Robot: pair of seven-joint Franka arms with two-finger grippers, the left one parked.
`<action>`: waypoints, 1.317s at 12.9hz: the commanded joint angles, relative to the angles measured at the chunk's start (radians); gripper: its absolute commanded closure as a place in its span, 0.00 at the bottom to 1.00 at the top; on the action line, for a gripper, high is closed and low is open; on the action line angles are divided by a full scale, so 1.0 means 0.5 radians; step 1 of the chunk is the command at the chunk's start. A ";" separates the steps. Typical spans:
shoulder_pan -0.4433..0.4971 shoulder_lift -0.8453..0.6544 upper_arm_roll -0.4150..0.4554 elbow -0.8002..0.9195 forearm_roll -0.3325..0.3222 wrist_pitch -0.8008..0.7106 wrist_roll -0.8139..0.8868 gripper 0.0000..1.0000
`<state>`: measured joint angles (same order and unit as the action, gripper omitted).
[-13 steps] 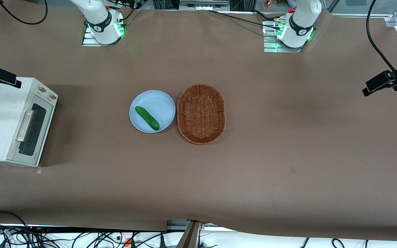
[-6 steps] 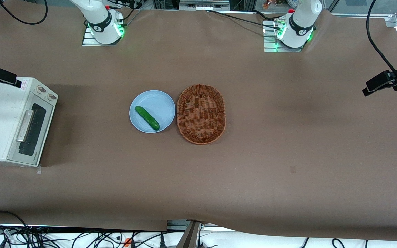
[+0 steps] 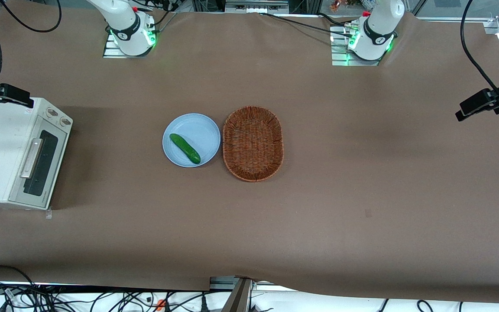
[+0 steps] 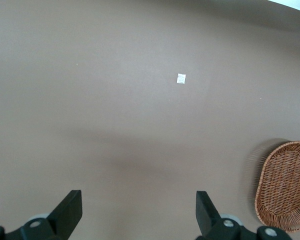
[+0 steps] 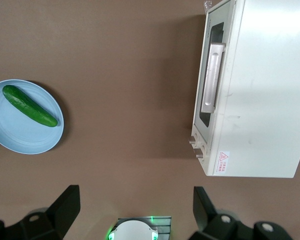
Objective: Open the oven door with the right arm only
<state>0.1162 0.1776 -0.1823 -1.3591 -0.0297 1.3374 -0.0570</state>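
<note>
Silver-framed and shut flat against the oven [image 3: 4, 151] at the working arm's end of the desk [image 3: 340, 195], the oven door [image 5: 211, 77] is untouched, so everything remains for you; your hand [image 5: 135, 210] hangs released, high above.

A brown cloth-covered table [image 3: 362, 195] fills the scene, cables [image 3: 59, 299] tangled along its near edge.
</note>
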 commanded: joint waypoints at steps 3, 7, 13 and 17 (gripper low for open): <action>0.001 0.001 0.009 -0.015 -0.030 -0.049 -0.024 0.00; 0.047 0.083 0.006 -0.028 -0.033 -0.137 -0.015 0.00; 0.050 0.264 0.006 -0.077 -0.036 -0.128 -0.009 0.23; 0.077 0.418 0.009 -0.113 -0.140 -0.113 -0.036 0.70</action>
<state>0.1417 0.3650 -0.1812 -1.4050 -0.0644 1.2826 -0.0585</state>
